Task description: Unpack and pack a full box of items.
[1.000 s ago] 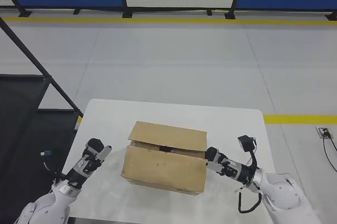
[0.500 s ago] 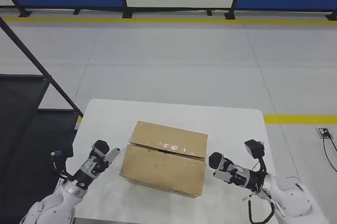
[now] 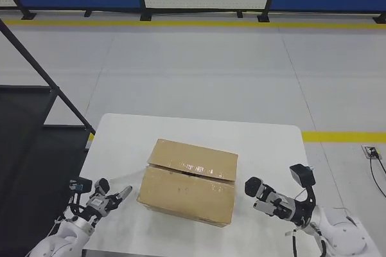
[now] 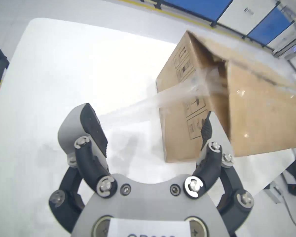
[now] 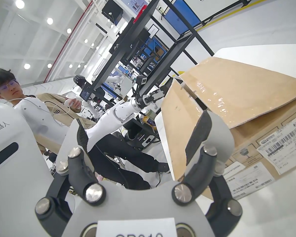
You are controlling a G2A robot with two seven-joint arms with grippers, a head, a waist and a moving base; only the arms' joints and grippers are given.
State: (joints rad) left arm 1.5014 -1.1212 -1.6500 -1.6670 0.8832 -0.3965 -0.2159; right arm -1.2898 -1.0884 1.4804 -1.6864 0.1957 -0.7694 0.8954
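A brown cardboard box (image 3: 189, 186) sits in the middle of the white table (image 3: 270, 148), its top flaps lying down and shiny with clear tape. My left gripper (image 3: 115, 191) is near the table's front left corner, apart from the box, and is open (image 4: 148, 114). A loose strip of clear tape (image 4: 162, 97) stretches from the box's (image 4: 249, 114) end seam toward one of its fingers (image 4: 93, 124). My right gripper (image 3: 253, 195) stands open off the box's right end, nothing between its fingers (image 5: 207, 134). The box (image 5: 236, 94) lies just beyond it.
A black metal rack (image 3: 26, 148) stands off the table's left side, close to my left arm. Bare table surface lies behind the box and on both sides of it. The table's front edge runs well in front of both grippers.
My left gripper drew back toward the front left corner, with the tape strip now stretched out from the box. My right gripper backed away from the box's right end. The flaps lie flatter.
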